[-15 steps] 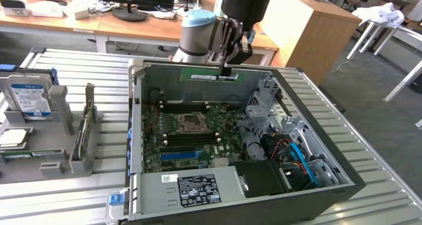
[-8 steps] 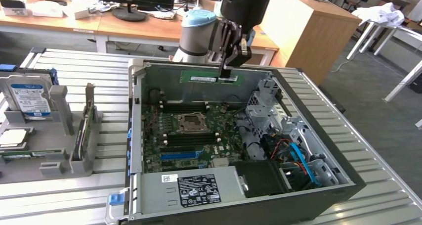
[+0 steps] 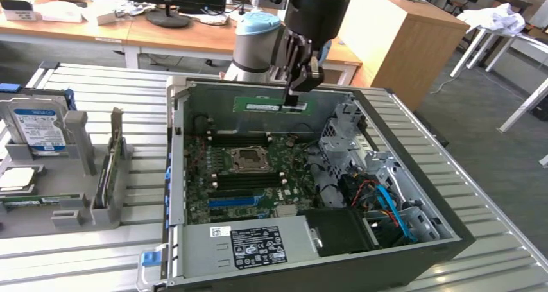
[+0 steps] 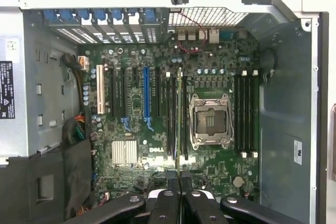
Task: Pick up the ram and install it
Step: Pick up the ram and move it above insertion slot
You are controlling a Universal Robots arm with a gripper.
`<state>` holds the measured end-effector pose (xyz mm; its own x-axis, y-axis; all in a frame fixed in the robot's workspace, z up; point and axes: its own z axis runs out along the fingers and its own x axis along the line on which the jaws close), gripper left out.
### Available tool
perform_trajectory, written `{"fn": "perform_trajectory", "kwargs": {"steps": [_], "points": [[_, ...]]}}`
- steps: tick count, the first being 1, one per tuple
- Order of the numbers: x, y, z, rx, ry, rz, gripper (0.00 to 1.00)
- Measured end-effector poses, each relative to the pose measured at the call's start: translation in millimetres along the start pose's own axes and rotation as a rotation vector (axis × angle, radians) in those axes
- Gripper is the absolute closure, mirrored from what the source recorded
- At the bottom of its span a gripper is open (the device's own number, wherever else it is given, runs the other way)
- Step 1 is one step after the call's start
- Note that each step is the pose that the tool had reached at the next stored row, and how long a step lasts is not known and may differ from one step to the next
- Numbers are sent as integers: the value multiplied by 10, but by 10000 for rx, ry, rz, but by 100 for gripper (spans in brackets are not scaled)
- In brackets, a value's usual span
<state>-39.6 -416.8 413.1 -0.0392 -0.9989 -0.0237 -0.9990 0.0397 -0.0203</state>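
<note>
The ram is a long green stick that hangs level above the open computer case, over the middle of the motherboard. My gripper is shut on it, gripping near the end toward the exterior view's right. In the wrist view the ram shows edge-on as a thin green line running out from between my fingers. It lies over the black memory slots beside the CPU socket. How high it is above the slots cannot be told.
A grey holder on the exterior view's left carries a hard drive and another upright stick. Inside the case are the power supply, drive cage, cables and a blue slot.
</note>
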Motion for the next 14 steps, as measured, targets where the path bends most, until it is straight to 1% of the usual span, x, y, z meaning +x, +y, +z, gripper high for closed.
{"fn": "perform_trajectory", "kwargs": {"steps": [14], "points": [[4,4,190,0,0,0,88]]}}
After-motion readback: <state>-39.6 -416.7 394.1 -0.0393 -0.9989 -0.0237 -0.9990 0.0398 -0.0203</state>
